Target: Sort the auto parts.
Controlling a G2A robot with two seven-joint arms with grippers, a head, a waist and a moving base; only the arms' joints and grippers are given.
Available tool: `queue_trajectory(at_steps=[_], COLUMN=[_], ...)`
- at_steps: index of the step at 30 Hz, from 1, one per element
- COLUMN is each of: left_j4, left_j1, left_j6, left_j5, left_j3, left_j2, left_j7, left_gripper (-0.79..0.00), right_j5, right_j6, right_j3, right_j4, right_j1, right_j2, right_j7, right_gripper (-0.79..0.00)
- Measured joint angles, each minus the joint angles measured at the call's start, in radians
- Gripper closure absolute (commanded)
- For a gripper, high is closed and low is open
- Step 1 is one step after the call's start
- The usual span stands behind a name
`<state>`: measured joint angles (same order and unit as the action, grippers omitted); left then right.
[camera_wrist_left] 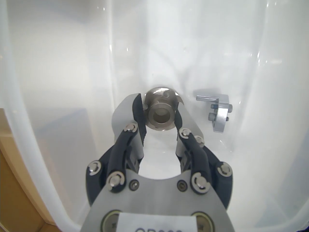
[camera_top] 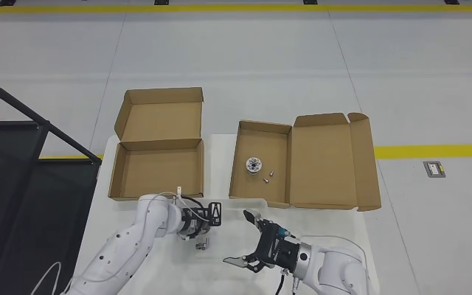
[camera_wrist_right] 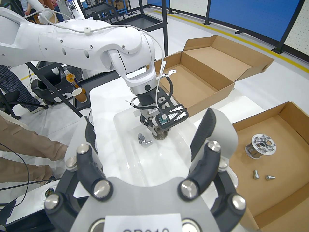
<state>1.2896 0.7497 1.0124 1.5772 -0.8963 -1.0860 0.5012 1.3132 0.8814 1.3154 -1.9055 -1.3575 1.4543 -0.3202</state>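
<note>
I count two open cardboard boxes, a left box (camera_top: pixel 158 171) and a right box (camera_top: pixel 254 188), and one translucent white tray (camera_wrist_left: pixel 72 49). In the tray my left gripper (camera_wrist_left: pixel 158 117) is still closing on one round steel hub (camera_wrist_left: pixel 159 102), with one angular bracket (camera_wrist_left: pixel 219 113) just beside it. The right box holds one slotted disc (camera_wrist_right: pixel 260 146) and two bolts (camera_wrist_right: pixel 256 174). My right gripper (camera_wrist_right: pixel 149 121) hangs wide open over the tray, holding nothing.

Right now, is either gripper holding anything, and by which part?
The left gripper holds nothing yet; it is still closing on the round metal hub, one finger on each side. The right gripper is open and empty.
</note>
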Motion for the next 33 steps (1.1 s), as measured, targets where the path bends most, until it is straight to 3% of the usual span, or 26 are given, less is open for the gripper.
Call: queue_trajectory(at_steps=[8,10,11,13,23,29,33], left_j4=[-0.038,-0.047,-0.050,-0.056,0.001,0.127,0.231], left_j1=[-0.033,-0.041,-0.045,-0.050,-0.055,-0.015,0.036], left_j6=[0.000,0.000,0.000,0.000,0.000,0.000,-0.001], left_j5=[-0.032,-0.043,-0.048,-0.065,-0.110,-0.142,-0.158], left_j3=[0.038,0.050,0.054,0.062,0.068,0.024,-0.048], left_j2=[-0.003,-0.003,-0.003,-0.002,0.027,0.068,0.101], left_j7=[0.005,0.008,0.009,0.005,0.013,0.031,0.049], left_gripper=[-0.271,-0.203,-0.086,0.000,0.000,0.000,0.000], right_j5=[0.000,0.000,0.000,0.000,0.000,0.000,0.000], right_j6=[0.000,0.000,0.000,0.000,0.000,0.000,0.000], right_j3=[0.000,0.000,0.000,0.000,0.000,0.000,0.000], right_j4=[0.000,0.000,0.000,0.000,0.000,0.000,0.000], right_j1=[0.000,0.000,0.000,0.000,0.000,0.000,0.000], right_j2=[0.000,0.000,0.000,0.000,0.000,0.000,0.000], right_j7=[0.000,0.000,0.000,0.000,0.000,0.000,0.000], right_gripper=[-0.785,-0.785,-0.785,-0.785,-0.785,-0.785,-0.785])
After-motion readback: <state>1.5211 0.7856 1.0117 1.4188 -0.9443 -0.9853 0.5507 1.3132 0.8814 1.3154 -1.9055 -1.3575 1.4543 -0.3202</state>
